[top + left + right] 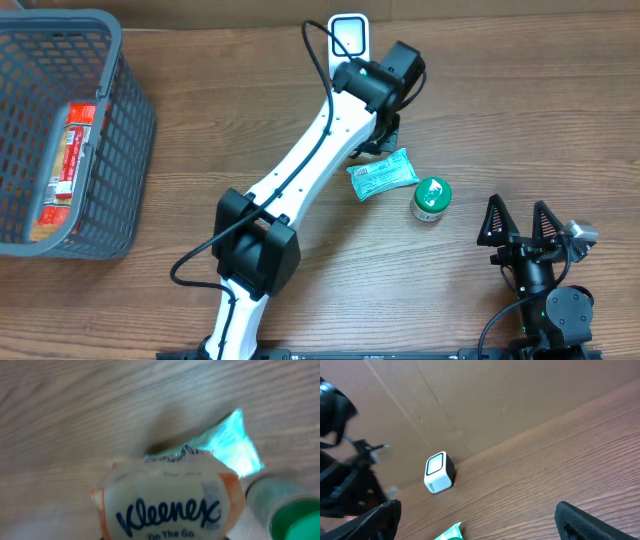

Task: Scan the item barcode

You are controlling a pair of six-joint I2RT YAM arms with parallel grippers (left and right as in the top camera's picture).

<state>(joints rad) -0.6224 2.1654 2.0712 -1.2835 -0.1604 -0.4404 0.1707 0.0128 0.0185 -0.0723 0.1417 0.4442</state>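
overhead: left gripper (385, 135) is tucked under its own wrist, near the small white cube scanner (350, 35). right gripper (518, 208) is well apart from it, jaws wide open.
left wrist: orange-and-white plastic kleenex tissue pack (167, 502) looks sharp against blurred wood, so i read it as clamped. fingers are out of shot. logo side faces the camera, no barcode seen.
right wrist: scanner window tilts upward.
my take: carry the pack away from that window, then set it down on the table.

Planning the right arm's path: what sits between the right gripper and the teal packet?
The green-lidded jar, seen overhead; right gripper and teal packet flank it.
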